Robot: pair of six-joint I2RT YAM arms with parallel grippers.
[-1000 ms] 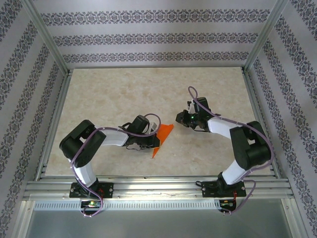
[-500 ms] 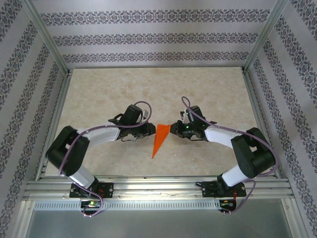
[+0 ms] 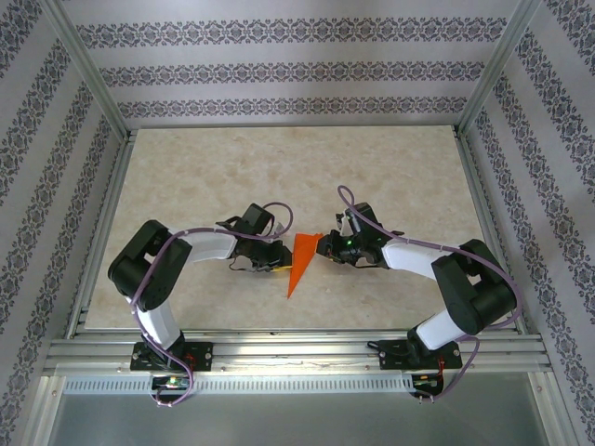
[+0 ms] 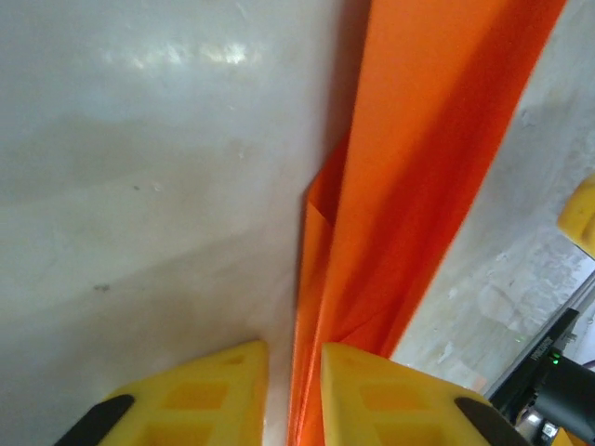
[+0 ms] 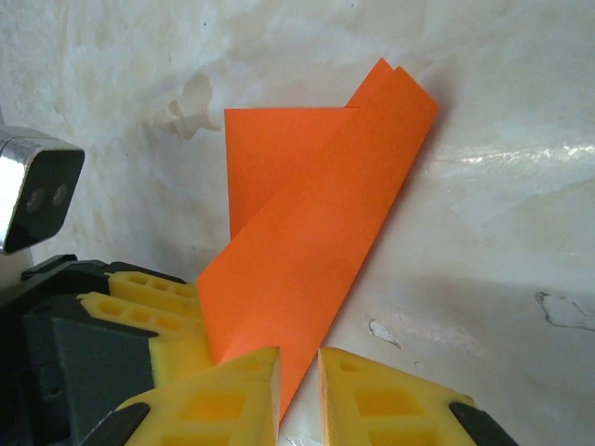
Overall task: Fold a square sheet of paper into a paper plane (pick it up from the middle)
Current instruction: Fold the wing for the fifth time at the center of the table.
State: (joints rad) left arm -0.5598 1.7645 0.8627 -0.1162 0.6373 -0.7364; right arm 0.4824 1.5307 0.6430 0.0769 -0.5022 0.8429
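Paper plane [image 3: 302, 260], one narrow orange dart, sits between near-closed fingers of left hand [image 4: 295, 351] and right hand [image 5: 299, 353]; whether clamped, I cannot tell.

From where I stand I count two arms, the left arm [image 3: 200, 249] and the right arm [image 3: 418, 255], each on its own base, so two bases [image 3: 172, 353]. Each arm ends in one tool, which makes two: the left tool [image 4: 295, 372] and the right tool [image 5: 297, 372]. Every tool carries two yellow fingers [image 4: 204, 400], four altogether. One purple cable [image 3: 270, 209] runs along each arm, two cables in all. There is one orange paper plane [image 3: 302, 260], a single folded piece, and one tabletop [image 3: 232, 177]. Three wallpapered walls [image 3: 297, 65] stand round it.
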